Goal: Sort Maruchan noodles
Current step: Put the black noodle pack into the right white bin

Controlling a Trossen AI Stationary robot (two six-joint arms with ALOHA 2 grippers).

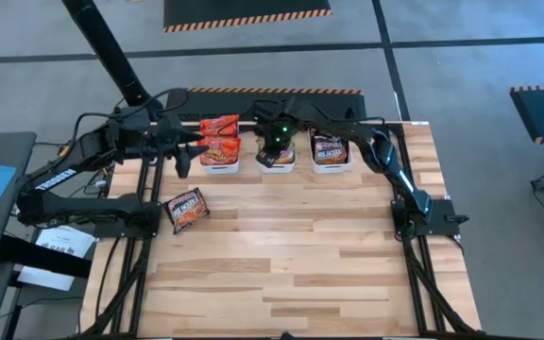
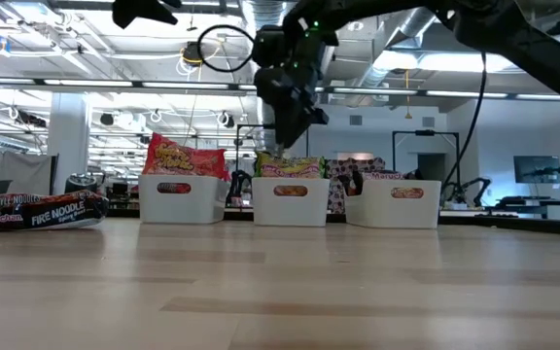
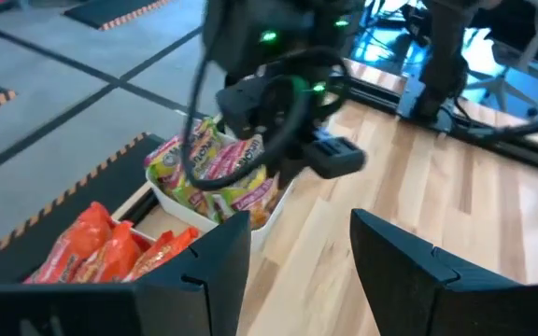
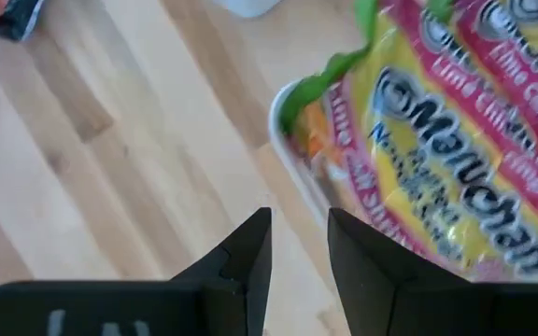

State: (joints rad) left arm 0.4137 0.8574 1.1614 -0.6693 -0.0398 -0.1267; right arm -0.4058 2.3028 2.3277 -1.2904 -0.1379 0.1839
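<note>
Three white bins stand in a row at the table's far side. The left bin holds red-orange packets, the middle bin green-yellow packets, and the right bin black packets. One black packet lies flat on the table nearer the left edge, also seen in the low view. My right gripper hovers open above the middle bin's near rim, holding nothing. My left gripper is open beside the left bin, raised off the table.
Bare wooden tabletop stretches from the bins to the near edge. My right arm reaches in from the right over the right bin. My left arm lies along the table's left edge. Cables hang around the right gripper.
</note>
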